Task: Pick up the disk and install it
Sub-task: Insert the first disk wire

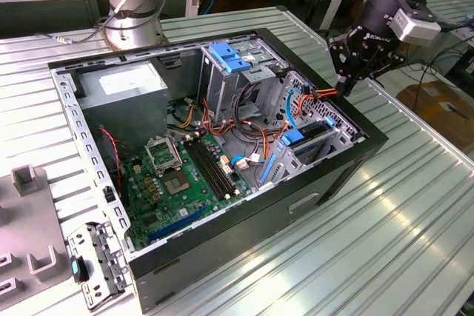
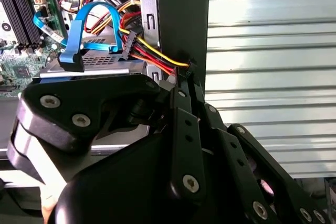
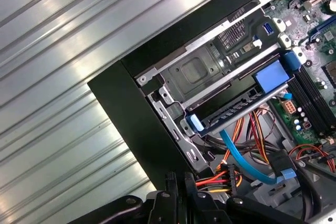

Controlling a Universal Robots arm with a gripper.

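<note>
Gripper [image 1: 346, 85], upper right of exterior view: fingers [image 2: 181, 124] nearly closed, holding red-yellow cables [image 1: 324, 94] by case [image 1: 355, 162] rim. Disk [image 1: 307, 137] sits in drive cage [image 1: 339, 125].

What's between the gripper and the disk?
In the first wrist view, red and yellow wires and a blue cable lie between the gripper and the disk.

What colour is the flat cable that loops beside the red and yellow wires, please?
Light blue. The flat cable shows best in the second wrist view.
</note>
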